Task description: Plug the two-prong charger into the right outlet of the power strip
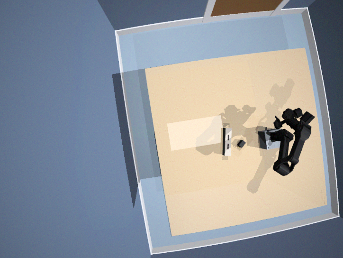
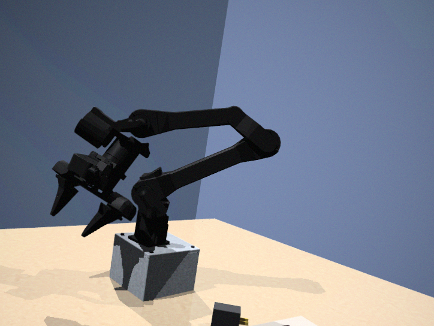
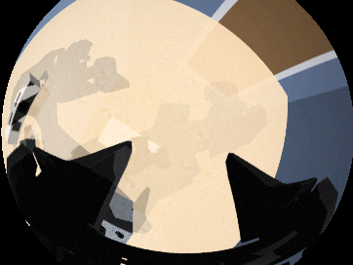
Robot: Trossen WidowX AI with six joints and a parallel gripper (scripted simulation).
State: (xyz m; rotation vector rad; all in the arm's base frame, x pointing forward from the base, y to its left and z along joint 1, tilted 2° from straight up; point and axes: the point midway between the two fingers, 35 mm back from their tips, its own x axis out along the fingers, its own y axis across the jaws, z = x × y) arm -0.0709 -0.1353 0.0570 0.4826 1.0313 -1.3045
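- So the charger (image 1: 241, 143) (image 2: 226, 313) is sitting loose on the surface (image 1: 207, 194) (image 2: 35, 245) (image 3: 187, 219), near the power strip (image 1: 227, 151) (image 2: 300, 321) but apart from it. Nothing's plugged in.
- Its brass prongs (image 2: 244, 321) are pointing sideways in the exterior view, not down. My guess is it's being staged that way so the body is offering a decent grip while the prongs are staying clear of the fingers.
- The strip is showing two dark outlet openings from above. I'm reckoning it's placed close to keep the carry short, but which one is counting as "right" I can't tell from here.
- The arm is folding back over its base block (image 1: 273, 144) (image 2: 171, 273), probably so it's leaving room around the parts before the pick.
- Tool (image 1: 286, 115) (image 2: 68, 225) (image 3: 179, 152): it's standing nearly fully wide, tips well apart, tilting downward in the air. It's holding nothing and isn't touching the charger, strip or surface.
- Looks like we're waiting on the approach. Next it's needing to swing over and straddle the charger squarely; if it's gripping crooked, both prongs won't be going in straight and that shutter's probably staying shut.
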